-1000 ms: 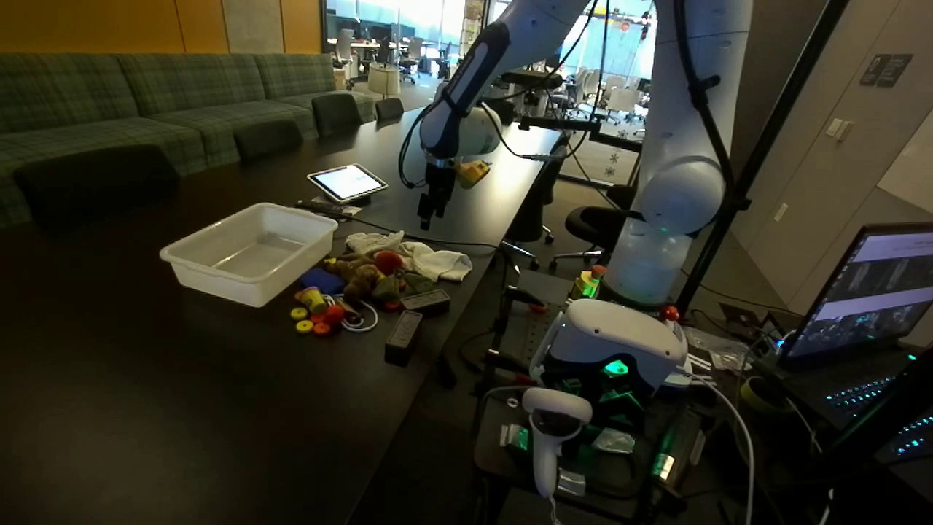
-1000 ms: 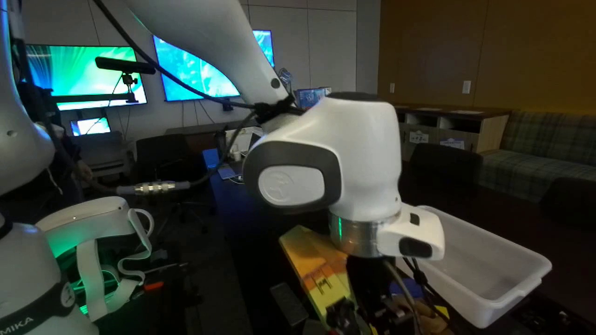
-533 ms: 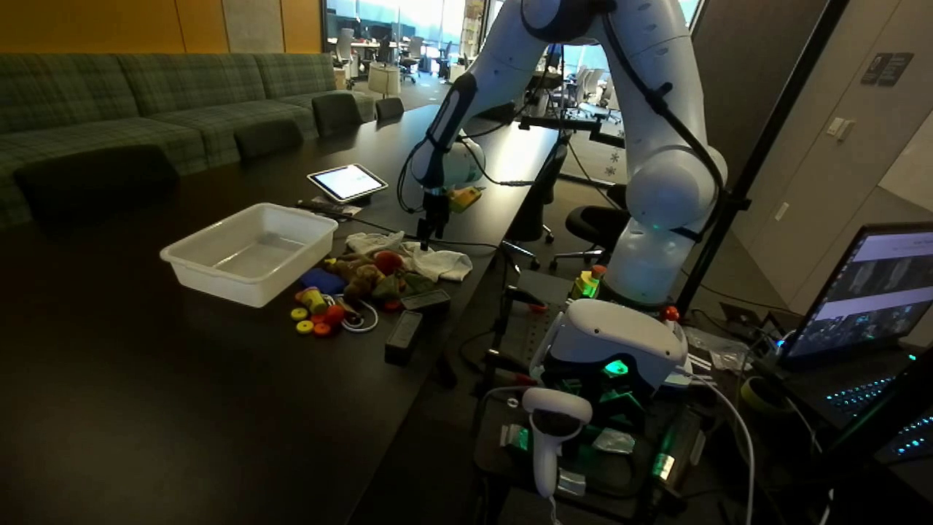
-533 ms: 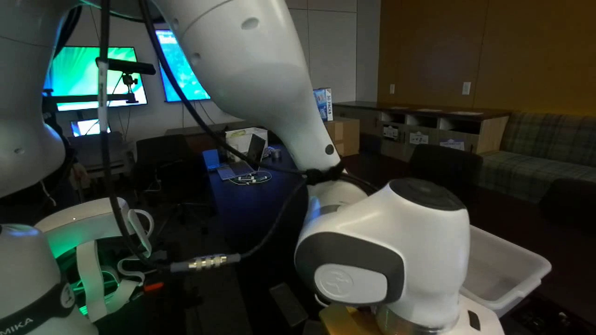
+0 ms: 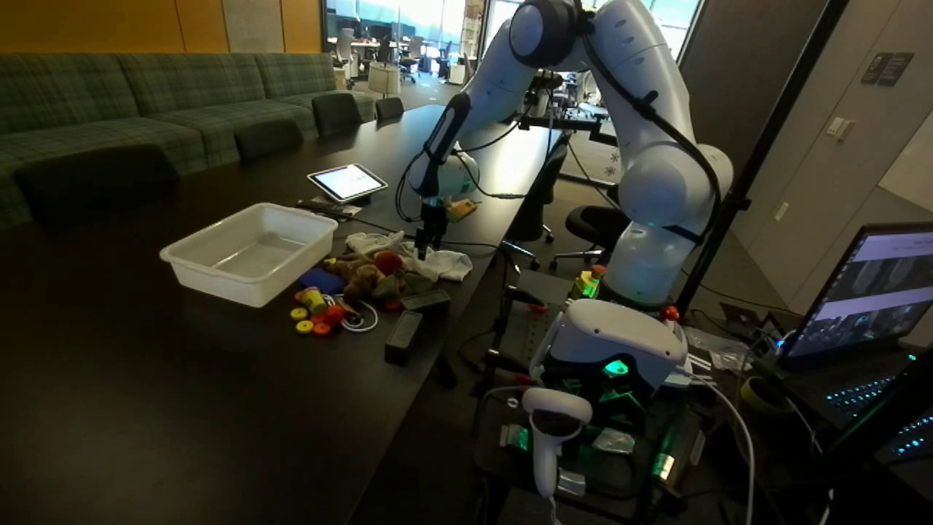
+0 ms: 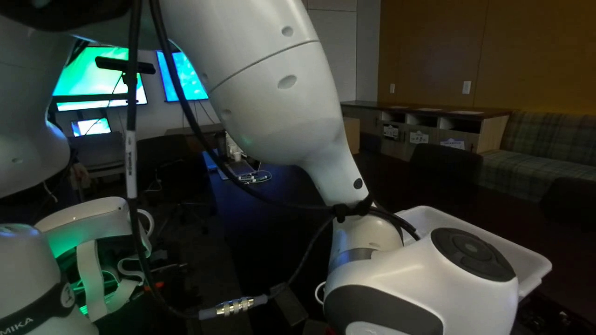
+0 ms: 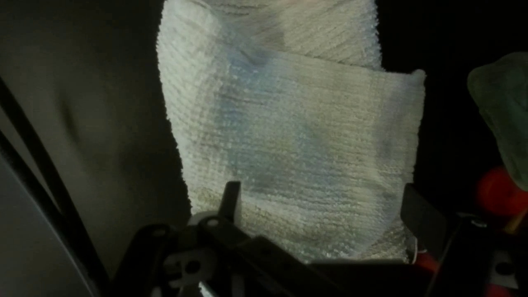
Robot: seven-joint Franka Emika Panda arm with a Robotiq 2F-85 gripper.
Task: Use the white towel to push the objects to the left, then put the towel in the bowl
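Observation:
The white towel lies crumpled on the table, and its bluish-stained folds fill the middle of the wrist view. Just above it hangs my gripper, open, one finger on each side over the cloth with nothing gripped; whether the tips touch it I cannot tell. Beside the towel sits the heap of objects, red, yellow, brown and green, with two dark blocks near the table edge. A green item shows at the right of the wrist view. The bowl, a white bin, stands past the heap.
A tablet on a stand is behind the bin. A black cable crosses the table behind the towel. In an exterior view, the arm's wrist covers the gripper, the towel and most objects.
My gripper has come down from above the table to just over the towel, with the arm bending forward and lower. The jaws have stayed open; towel, objects and bin have not moved.

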